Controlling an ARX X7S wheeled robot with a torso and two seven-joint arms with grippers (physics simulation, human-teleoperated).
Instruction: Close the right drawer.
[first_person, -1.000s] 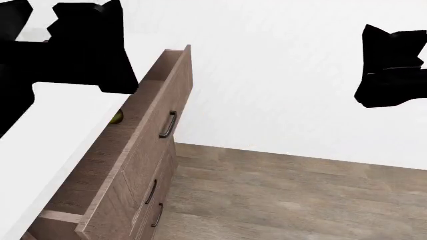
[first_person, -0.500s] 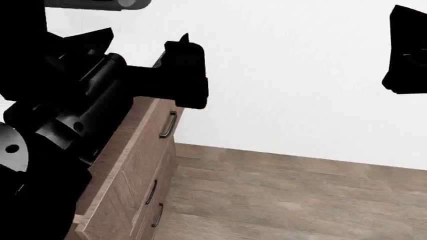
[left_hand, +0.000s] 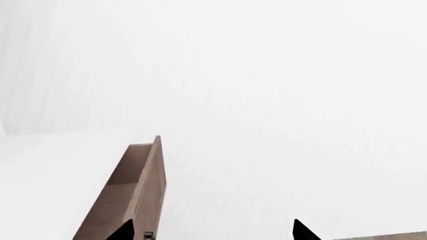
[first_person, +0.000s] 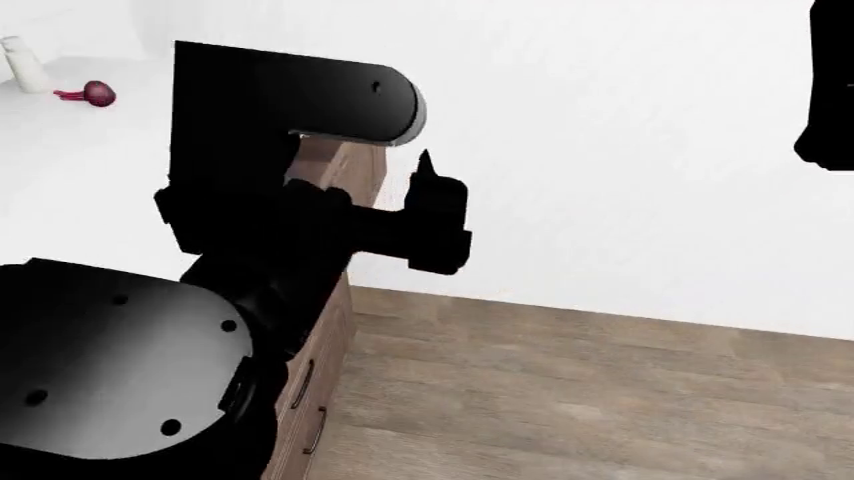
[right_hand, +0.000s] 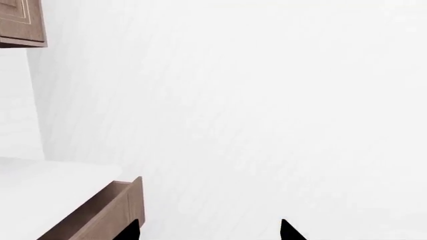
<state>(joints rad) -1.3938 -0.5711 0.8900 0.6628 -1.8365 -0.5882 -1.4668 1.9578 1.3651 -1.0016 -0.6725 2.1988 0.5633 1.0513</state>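
Note:
The right drawer (left_hand: 137, 192) is a long box of light-brown wood, pulled far out from under the white countertop. In the head view my left arm hides nearly all of it; only its far end (first_person: 358, 172) shows. My left gripper (first_person: 434, 222) hangs just past the drawer's front, on the wall side. In the left wrist view its two tips stand wide apart, so the left gripper (left_hand: 213, 235) is open, with one tip in front of the drawer's front panel. My right gripper (first_person: 830, 95) is high at the right edge, far from the drawer. In its own view the right gripper (right_hand: 210, 234) is open and empty.
Two lower drawers with dark handles (first_person: 304, 385) sit below the open one. A red item (first_person: 96, 94) and a white bottle (first_person: 19, 62) rest on the countertop far left. An upper cabinet (right_hand: 23, 22) hangs above. A white wall and a wooden floor (first_person: 601, 390) lie beyond.
My left arm has swung in across the head view and now covers most of the drawer, and its gripper has dropped lower and rightward. The right gripper has drifted further right.

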